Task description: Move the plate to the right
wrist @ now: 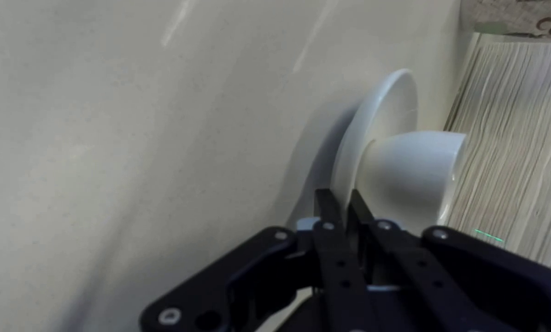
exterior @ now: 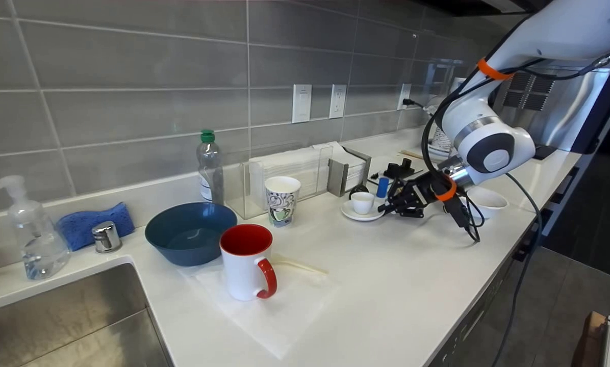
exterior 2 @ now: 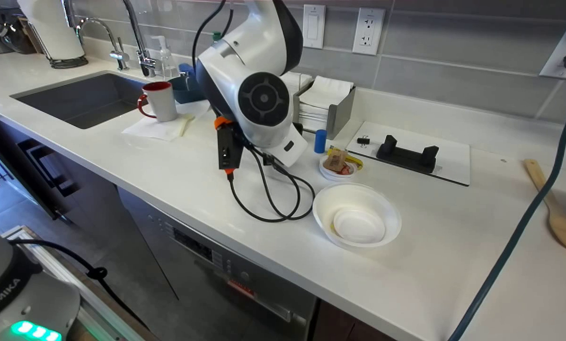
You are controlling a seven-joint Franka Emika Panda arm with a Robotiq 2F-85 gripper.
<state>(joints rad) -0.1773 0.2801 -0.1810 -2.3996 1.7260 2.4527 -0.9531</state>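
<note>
The plate point(exterior: 353, 215) is a small white saucer on the counter, in front of the napkin holders. A small white cup point(exterior: 362, 203) stands on it. My gripper point(exterior: 383, 208) reaches in from the right side in that exterior view. In the wrist view my gripper point(wrist: 338, 192) is shut on the rim of the plate point(wrist: 349, 143), one finger on each side of the rim. The white cup point(wrist: 404, 170) is close beside one finger. I cannot tell whether the plate is lifted off the counter. The arm hides plate, cup and fingers in an exterior view.
A white bowl point(exterior 2: 354, 215) and a small dish with packets point(exterior 2: 337, 168) stand near the arm. A blue cylinder point(exterior: 382, 187), napkin holder point(exterior: 349, 172) and paper cup point(exterior: 281, 204) are behind or beside the plate. A red-white mug point(exterior: 244, 265) and dark-blue bowl point(exterior: 187, 234) stand further off.
</note>
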